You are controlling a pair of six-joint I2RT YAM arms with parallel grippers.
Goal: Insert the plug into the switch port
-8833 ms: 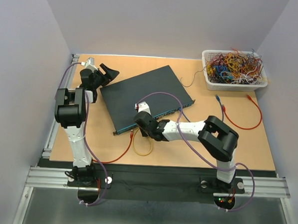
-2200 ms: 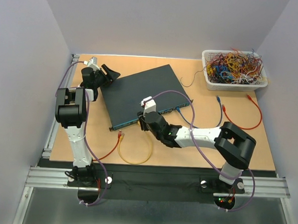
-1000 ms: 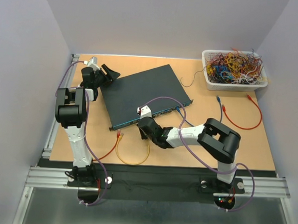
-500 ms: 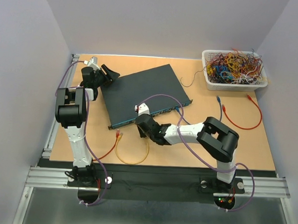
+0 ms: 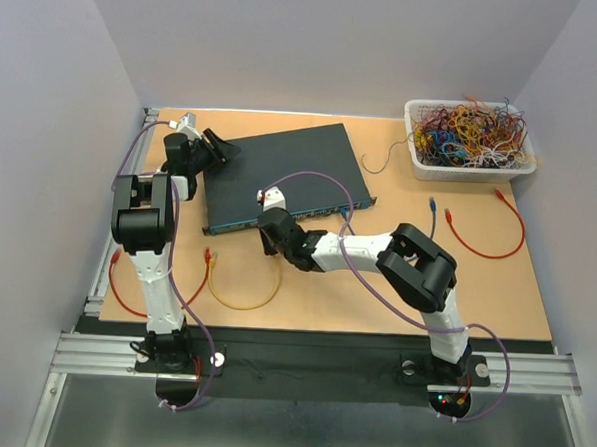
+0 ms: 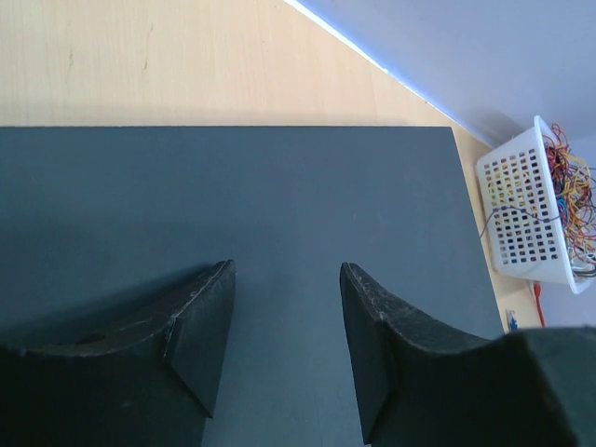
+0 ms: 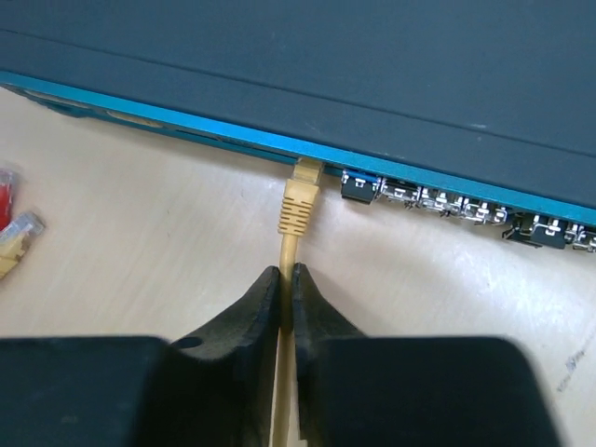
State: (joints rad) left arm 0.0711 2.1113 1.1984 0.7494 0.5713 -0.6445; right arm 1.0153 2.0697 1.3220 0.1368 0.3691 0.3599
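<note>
My right gripper (image 7: 287, 275) is pinched on the yellow cable (image 7: 289, 247) just behind the plug (image 7: 298, 205). The plug lies straight ahead, its long axis square to the switch (image 7: 372, 74) front, tip at the switch port (image 7: 307, 170); I cannot tell whether it is seated. My left gripper (image 6: 287, 275) is spread over the switch top, farther from the port.

Here's a tan wooden table (image 5: 535, 296) filling the middle, boxed in by a pale lilac-grey back wall (image 5: 328, 45) and matching side walls. An aluminium rail (image 5: 92, 351) runs along the near edge, a dull grey metal surface (image 5: 308, 424) below it. A thin bright strip of light (image 5: 284, 114) glows where tabletop meets back wall.
</note>
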